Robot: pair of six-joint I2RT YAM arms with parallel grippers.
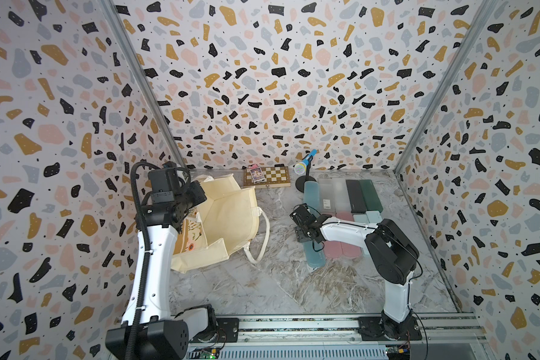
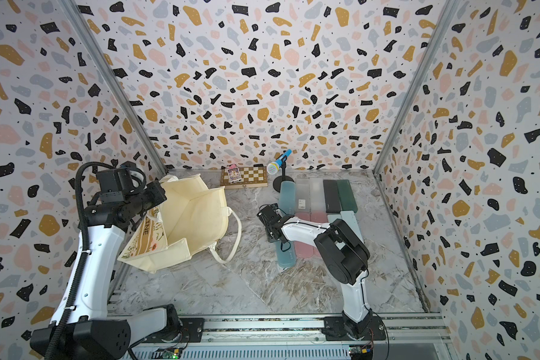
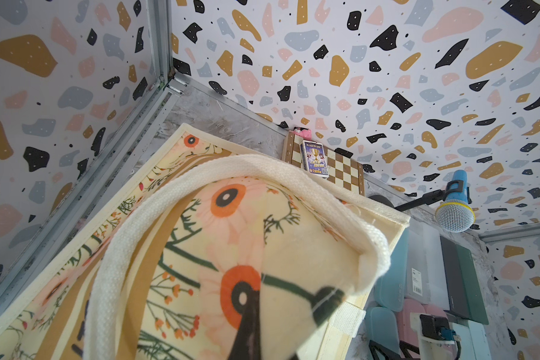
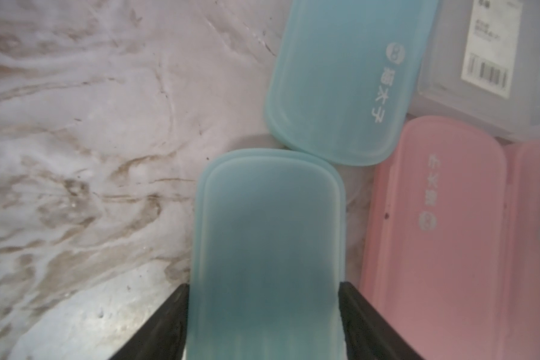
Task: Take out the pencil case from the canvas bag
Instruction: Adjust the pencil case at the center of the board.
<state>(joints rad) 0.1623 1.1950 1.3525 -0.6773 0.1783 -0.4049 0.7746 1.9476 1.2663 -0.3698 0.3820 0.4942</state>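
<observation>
The cream canvas bag (image 1: pixel 228 218) (image 2: pixel 194 218) lies on its side at the left with its mouth held up and open; only bare lining shows inside. My left gripper (image 1: pixel 197 199) is shut on the bag's upper rim. In the left wrist view a black finger shows in front of the floral fabric (image 3: pixel 200 249). A translucent blue pencil case (image 1: pixel 315 257) (image 4: pixel 268 233) lies flat on the marble at the right. My right gripper (image 1: pixel 302 235) (image 4: pixel 263 284) is low over the case, open, with one black finger along each long side of it.
More cases lie packed beside it: blue (image 1: pixel 311 194), clear (image 1: pixel 328 194), black (image 1: pixel 354 194), green (image 1: pixel 370 193) and pink (image 1: pixel 340 249). A chessboard (image 1: pixel 267 177) and a microphone on a stand (image 1: pixel 304 163) stand at the back wall. A bag handle (image 1: pixel 262 240) loops onto the table.
</observation>
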